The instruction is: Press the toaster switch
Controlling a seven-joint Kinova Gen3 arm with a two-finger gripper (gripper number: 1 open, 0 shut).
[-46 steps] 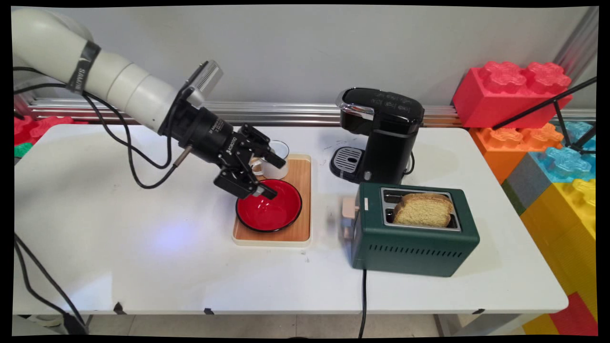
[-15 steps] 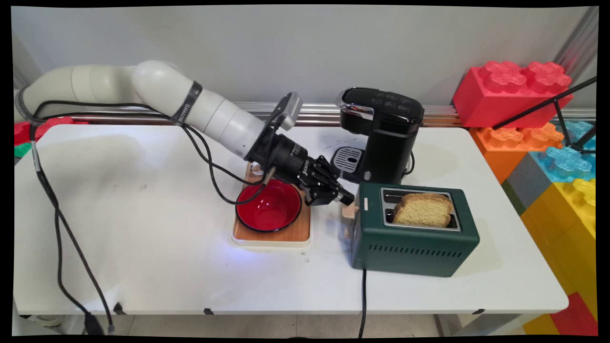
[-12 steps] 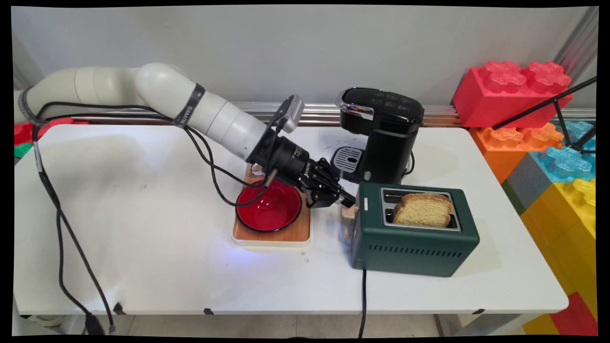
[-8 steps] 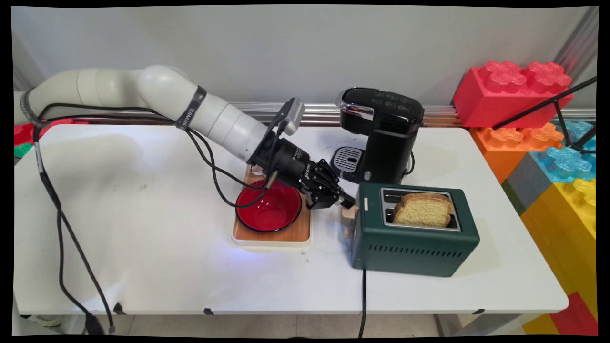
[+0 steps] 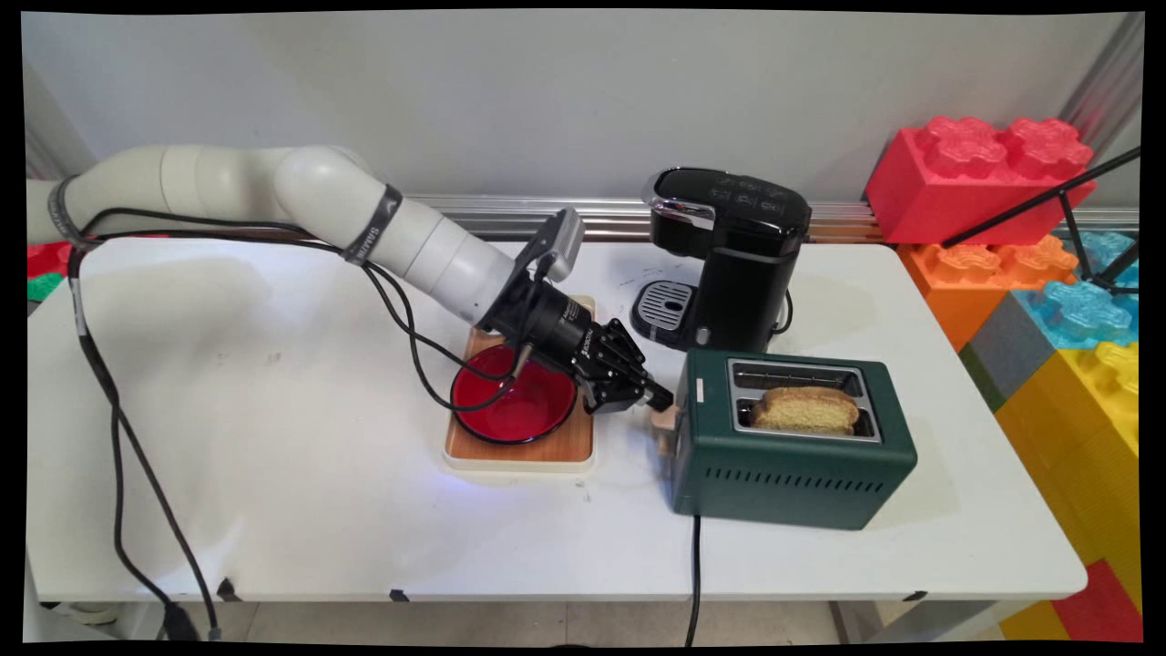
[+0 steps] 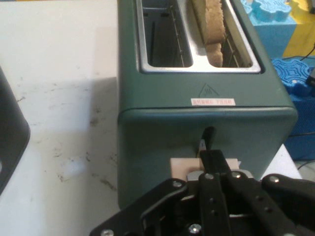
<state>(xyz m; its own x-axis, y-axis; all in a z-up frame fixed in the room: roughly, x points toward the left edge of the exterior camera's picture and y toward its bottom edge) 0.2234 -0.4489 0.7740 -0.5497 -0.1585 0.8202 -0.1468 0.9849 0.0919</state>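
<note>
The gripper (image 5: 658, 402), its fingers pressed together, bears on the cream lever (image 5: 668, 425) at the green toaster's (image 5: 792, 474) left end, the lever low, the bread slice (image 5: 806, 409) sunk into the near slot.

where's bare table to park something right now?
Free: the wide left part of the table, left of the wooden tray; the near strip in front of the toaster; the right end past the toaster. Crowded: centre, where the tool meets the toaster lever, beside the red bowl and coffee machine.
</note>
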